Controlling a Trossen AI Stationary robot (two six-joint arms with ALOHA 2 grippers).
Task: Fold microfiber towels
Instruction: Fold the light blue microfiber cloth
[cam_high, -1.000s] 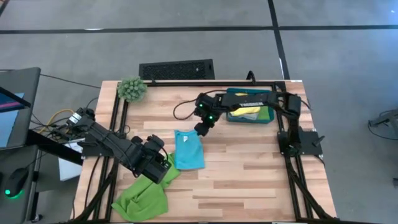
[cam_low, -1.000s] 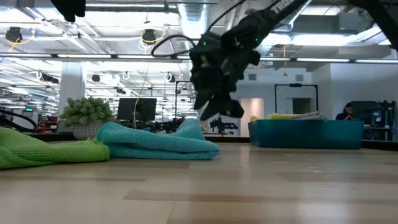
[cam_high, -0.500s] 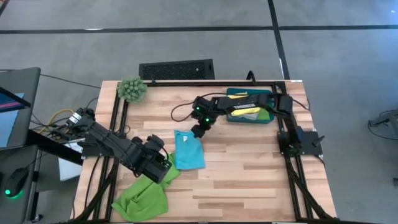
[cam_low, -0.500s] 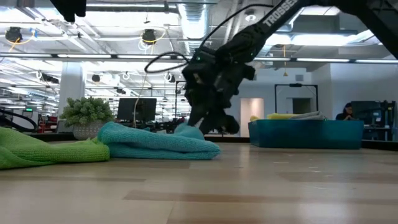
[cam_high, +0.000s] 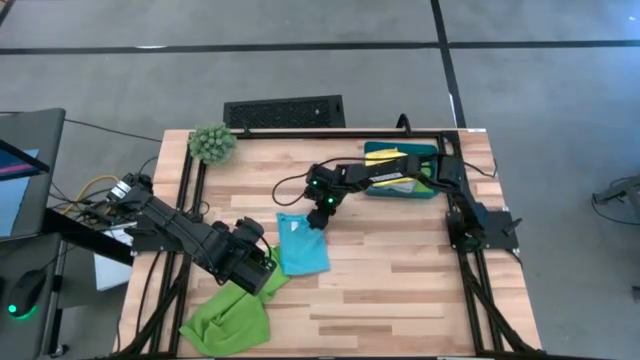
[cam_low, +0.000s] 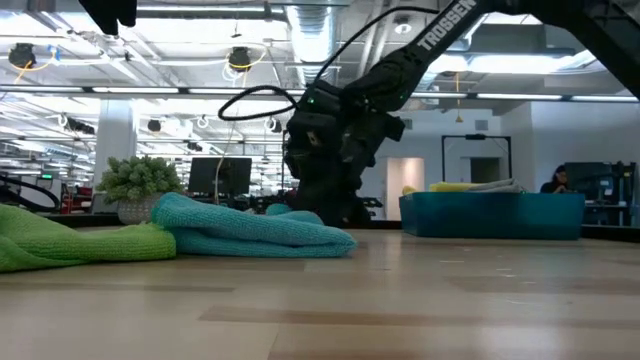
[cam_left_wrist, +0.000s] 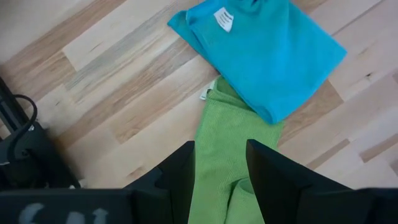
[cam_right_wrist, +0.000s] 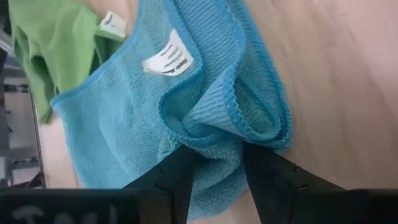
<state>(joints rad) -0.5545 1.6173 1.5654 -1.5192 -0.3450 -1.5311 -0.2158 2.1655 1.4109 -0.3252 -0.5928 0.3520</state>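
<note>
I have the right gripper (cam_high: 314, 219) down at the far end of the light blue towel (cam_high: 303, 243), which lies near the middle of the wooden surface (cam_high: 400, 270). In the right wrist view its fingers (cam_right_wrist: 171, 177) stand apart with a bunched fold of that towel (cam_right_wrist: 205, 112) rising between them, the tips touching the cloth; I cannot tell whether the fold is truly gripped. From the low view the gripper (cam_low: 325, 205) sits right at the towel's (cam_low: 250, 232) back edge. My left gripper (cam_high: 258, 268) waits at about eight o'clock from the blue towel, over the lime green towel (cam_high: 228, 318), whose near end reaches the surface's front-left corner. In the left wrist view its fingers (cam_left_wrist: 180, 177) are apart with green cloth (cam_left_wrist: 224, 168) showing in the gap, and the blue towel (cam_left_wrist: 267, 56) overlaps the green one's end. At two o'clock from the blue towel sits a teal bin (cam_high: 400, 185) with yellow cloth (cam_high: 395, 178) inside. The plant ball (cam_high: 212, 143) rests at the far-left corner.
</note>
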